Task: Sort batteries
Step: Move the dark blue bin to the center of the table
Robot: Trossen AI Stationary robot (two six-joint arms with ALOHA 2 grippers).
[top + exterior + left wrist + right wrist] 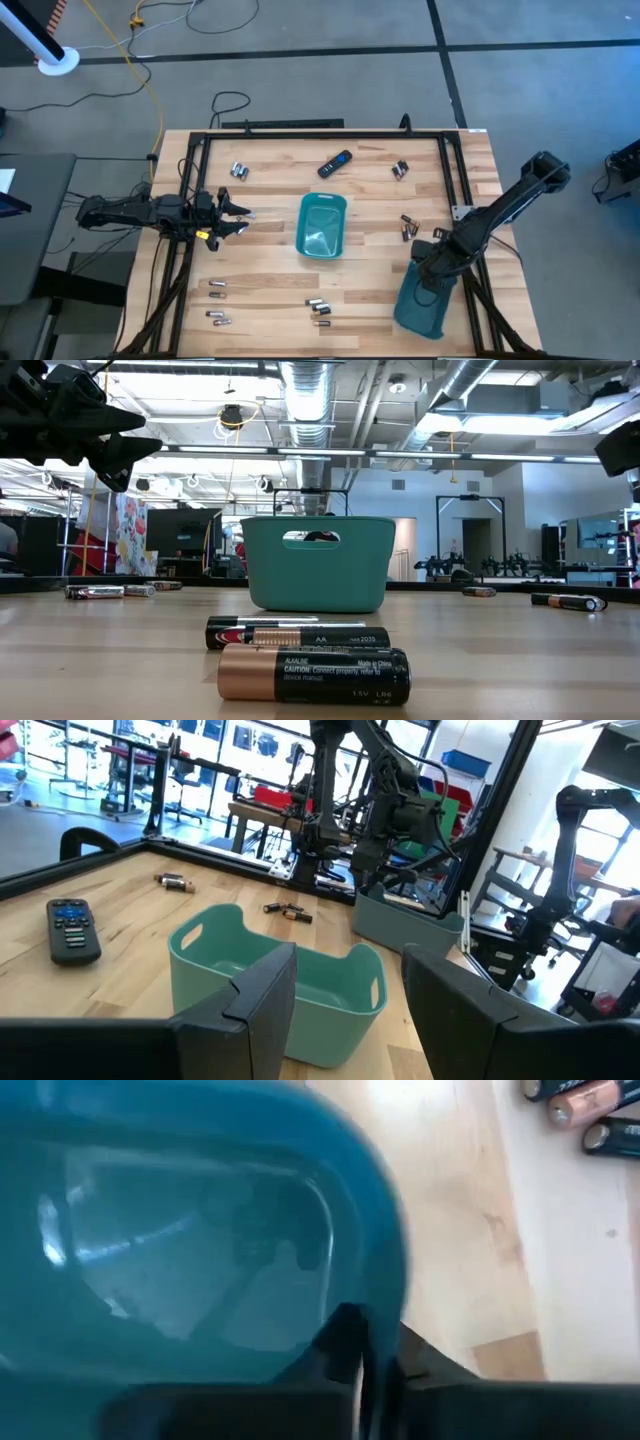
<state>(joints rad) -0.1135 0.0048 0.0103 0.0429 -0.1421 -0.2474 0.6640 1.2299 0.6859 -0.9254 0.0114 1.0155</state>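
Right end effector [430, 272] clamping the rim of the teal tray [422, 305] at the tabletop's [270, 270] near right corner. Left end effector [232, 216] hovering at the left edge, fingers apart, holding nothing. Batteries [318, 308] lying scattered around the centre teal tray [321, 226], none seen inside it.

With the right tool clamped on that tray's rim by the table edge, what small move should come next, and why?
Probably drag the teal tray inward. The right tool is shut on its rim, and the tray sits on the table's near right corner, away from the batteries. The left tool waits open near the centre tray.
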